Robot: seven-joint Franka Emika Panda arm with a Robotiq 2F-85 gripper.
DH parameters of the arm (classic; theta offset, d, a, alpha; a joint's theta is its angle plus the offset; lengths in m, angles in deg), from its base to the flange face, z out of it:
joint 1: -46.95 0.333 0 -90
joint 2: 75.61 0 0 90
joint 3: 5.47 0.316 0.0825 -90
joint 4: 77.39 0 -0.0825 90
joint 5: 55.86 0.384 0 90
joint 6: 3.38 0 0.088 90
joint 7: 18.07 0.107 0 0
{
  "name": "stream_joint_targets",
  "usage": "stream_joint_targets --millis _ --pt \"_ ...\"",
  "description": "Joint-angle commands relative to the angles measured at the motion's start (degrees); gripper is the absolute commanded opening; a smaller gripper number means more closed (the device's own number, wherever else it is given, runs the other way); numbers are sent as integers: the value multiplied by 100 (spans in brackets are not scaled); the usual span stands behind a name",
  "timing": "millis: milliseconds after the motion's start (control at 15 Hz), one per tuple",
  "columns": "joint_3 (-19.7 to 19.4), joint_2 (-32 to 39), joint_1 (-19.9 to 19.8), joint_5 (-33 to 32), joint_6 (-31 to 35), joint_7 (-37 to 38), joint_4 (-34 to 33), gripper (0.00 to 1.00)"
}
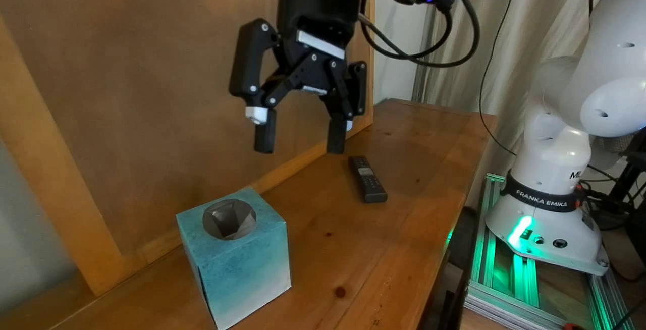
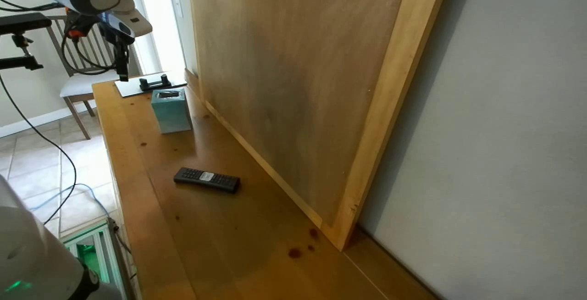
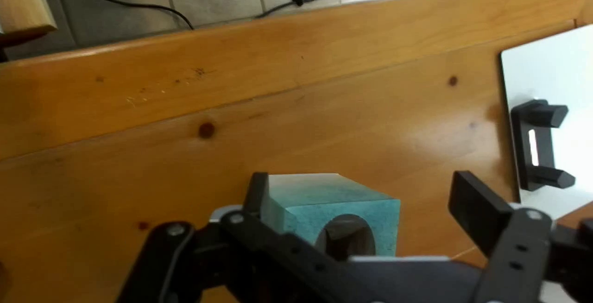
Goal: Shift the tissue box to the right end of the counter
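Note:
The light teal-blue tissue box point(image 1: 252, 269) stands upright on the wooden counter point(image 1: 414, 168), close to the brown board wall. It also shows on the counter point(image 2: 220, 236) in an exterior view point(image 2: 172, 114). My gripper point(image 1: 301, 135) is open and empty, in the air above the counter and higher than the box, apart from it. In the wrist view the box point(image 3: 331, 192) appears between the spread fingers point(image 3: 363, 196), nearer the left finger. The gripper's body hides part of the box's top and its dark round opening there.
A black remote point(image 1: 367, 178) lies on the counter, also visible in an exterior view point(image 2: 206, 180). A white plate point(image 3: 574, 85) with a black bracket point(image 3: 533, 150) lies on the counter beyond the box. The board wall point(image 1: 151, 93) runs along the counter's back. A chair point(image 2: 89, 82) stands past the counter's end.

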Motion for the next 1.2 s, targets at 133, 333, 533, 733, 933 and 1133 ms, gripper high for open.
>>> stream_joint_targets --millis 133,333,533,733,933,1133 --pt "33 1007 96 -1481 846 1371 -461 100" --pt "-137 1273 185 -2258 659 2005 -632 100" --pt "-334 1545 316 -2826 450 2444 -830 100" --pt "-556 1854 511 -3075 334 2513 -1019 100" --pt "-761 2161 684 -3212 429 2424 -1182 100" --pt "-983 2378 819 -3407 443 2320 -1275 100"
